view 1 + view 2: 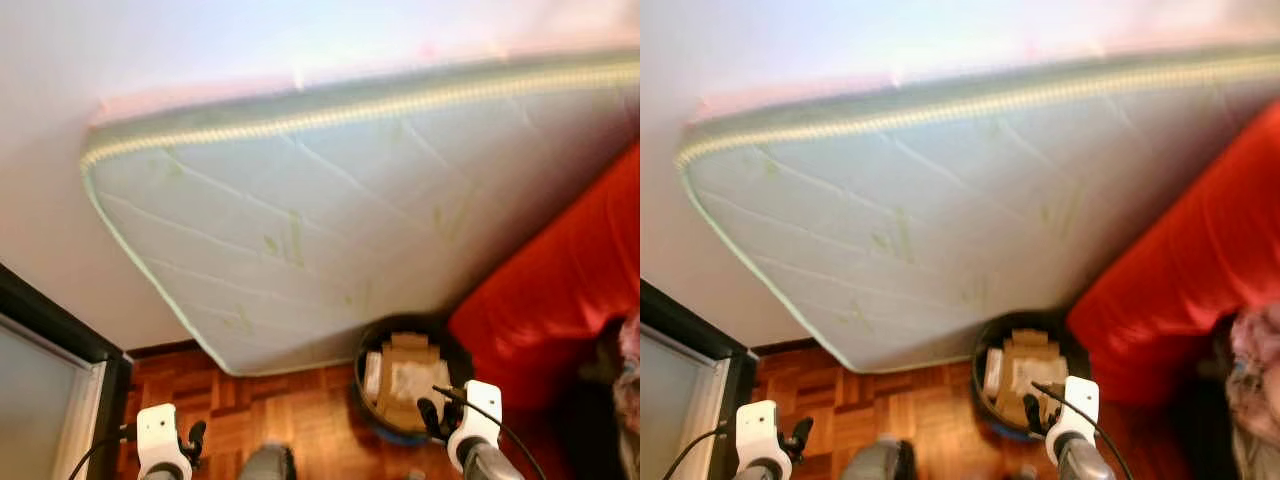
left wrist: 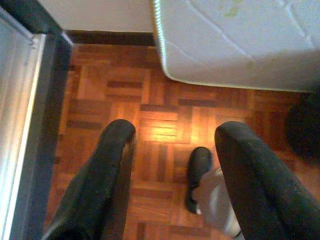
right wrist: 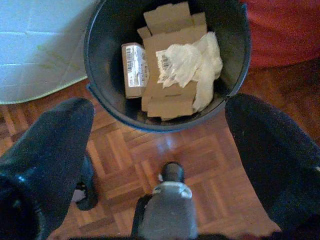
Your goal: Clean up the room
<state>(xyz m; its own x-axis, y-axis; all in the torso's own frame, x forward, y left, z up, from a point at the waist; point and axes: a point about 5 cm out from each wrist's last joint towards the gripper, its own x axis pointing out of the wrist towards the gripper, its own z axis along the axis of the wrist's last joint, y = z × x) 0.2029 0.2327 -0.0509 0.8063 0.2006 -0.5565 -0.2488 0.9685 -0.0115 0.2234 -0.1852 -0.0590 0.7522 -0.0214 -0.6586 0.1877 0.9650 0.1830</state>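
Observation:
A black bucket (image 1: 450, 352) stands on the parquet floor below the leaning mattress, holding cardboard pieces (image 3: 167, 95), a small labelled box (image 3: 134, 69) and crumpled white paper (image 3: 192, 62). My right gripper (image 3: 160, 145) hangs just in front of the bucket, open and holding nothing. My left gripper (image 2: 172, 165) is low at the left over bare parquet, open and holding nothing.
A white quilted mattress (image 1: 330, 210) leans against the wall. A red sofa (image 1: 560, 290) sits at the right, with some clutter at its far right edge. A dark-framed door or cabinet (image 1: 50, 380) is at the left. My own foot (image 2: 197, 177) stands on the parquet (image 1: 290, 410).

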